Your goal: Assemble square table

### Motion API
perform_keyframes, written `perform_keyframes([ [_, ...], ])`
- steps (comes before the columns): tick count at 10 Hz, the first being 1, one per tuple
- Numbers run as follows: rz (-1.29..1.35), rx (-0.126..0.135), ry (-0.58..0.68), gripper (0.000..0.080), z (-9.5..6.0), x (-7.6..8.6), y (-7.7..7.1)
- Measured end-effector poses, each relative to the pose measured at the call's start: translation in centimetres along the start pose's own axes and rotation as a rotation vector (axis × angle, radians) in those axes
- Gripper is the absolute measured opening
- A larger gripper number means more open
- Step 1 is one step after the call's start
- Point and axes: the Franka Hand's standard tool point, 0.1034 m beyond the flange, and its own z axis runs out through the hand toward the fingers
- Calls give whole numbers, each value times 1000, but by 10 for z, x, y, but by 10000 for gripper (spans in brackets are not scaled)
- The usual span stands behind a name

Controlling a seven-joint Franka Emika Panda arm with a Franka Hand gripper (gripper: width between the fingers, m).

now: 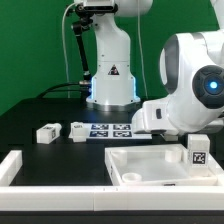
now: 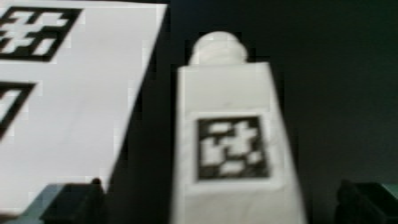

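In the exterior view, the white plastic square tabletop [image 1: 150, 158] with its raised rim lies on the black bench [image 1: 30, 118], toward the exterior view's right. A white tagged block leg [image 1: 198, 150] stands upright at its near right corner. Two more small white block legs [image 1: 47, 132] [image 1: 78, 130] lie just beside the marker board [image 1: 105, 130], off its left end. A long white fence bar [image 1: 12, 168] lies at the left. The arm's white wrist [image 1: 165, 115] hides the claw.

In the wrist view, a long white leg [image 2: 228, 120] with a rounded peg tip and a tag lies just beside the marker board's edge. The claw [image 2: 214, 205] is spread wide, with dark fingertips [image 2: 63, 200] on either side of this leg, neither touching it.
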Motion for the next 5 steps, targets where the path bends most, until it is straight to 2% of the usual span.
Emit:
perform_keyframes([
  [3, 2, 4, 0, 637, 0, 1, 1],
  [5, 3, 6, 0, 282, 0, 1, 2],
])
